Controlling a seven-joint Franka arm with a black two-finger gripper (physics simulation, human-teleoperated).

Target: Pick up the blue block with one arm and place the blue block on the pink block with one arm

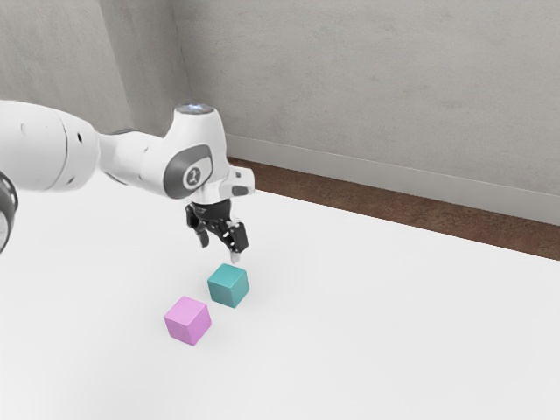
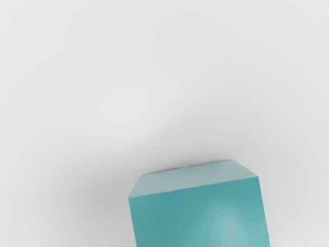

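Note:
The blue block (image 1: 228, 285), teal in colour, rests on the white table. The pink block (image 1: 188, 320) sits just beside it, a small gap away toward the exterior view's lower left. My gripper (image 1: 220, 249) hovers a short way above the blue block, pointing down, open, with nothing between its fingers. In the wrist view the blue block (image 2: 200, 206) lies close under my hand, its top face and one side showing.
The white table (image 1: 376, 324) stretches wide around both blocks. A brown floor strip (image 1: 394, 206) and a grey wall run behind the table's far edge. My white arm (image 1: 131, 162) comes in from the exterior view's left.

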